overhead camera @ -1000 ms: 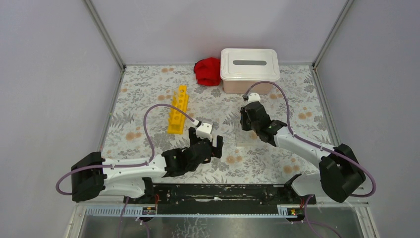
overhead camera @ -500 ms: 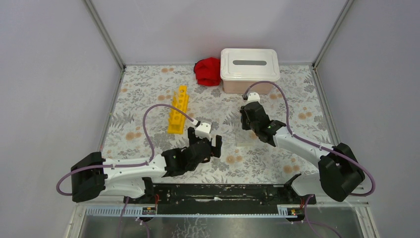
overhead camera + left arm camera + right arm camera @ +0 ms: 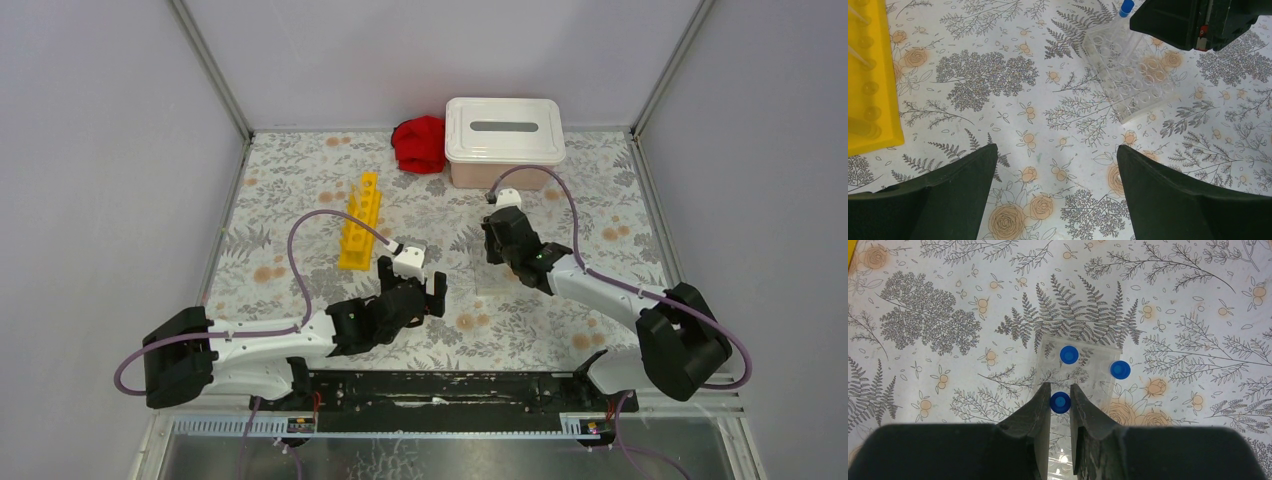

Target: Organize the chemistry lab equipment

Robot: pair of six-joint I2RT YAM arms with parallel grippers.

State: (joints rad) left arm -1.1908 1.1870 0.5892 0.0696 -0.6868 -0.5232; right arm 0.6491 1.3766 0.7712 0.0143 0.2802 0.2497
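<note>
**Right gripper creeps left with a tube in its pinch**

Since a second ago, seen from above, the right gripper (image 3: 503, 238) has crept a little left. It now sits over the far end of the clear rack (image 3: 495, 272). The left gripper (image 3: 412, 292) has barely drifted and hangs over the middle of the table (image 3: 600, 200). The yellow rack (image 3: 360, 222) lies beyond it to the left. The bin (image 3: 505, 140) stands at the back, just beside a red cloth (image 3: 420, 143).

From the left wrist I see its jaws spread wide, with only floral tabletop between them. The clear rack is ahead to the right and well apart. The yellow rack is at the left edge.

From the right wrist, the jaws pinch one blue-capped tube (image 3: 1060, 402) right between them, over the clear rack. Two more capped tubes (image 3: 1068, 354) stand in holes just past the tips. I cannot tell whether the held tube sits in a hole or hangs free.

For this step I would keep the wrist plumb and travel straight along the hole's line. That way the tube should neither bind nor drag the light rack, and it should clear its neighbours.
</note>
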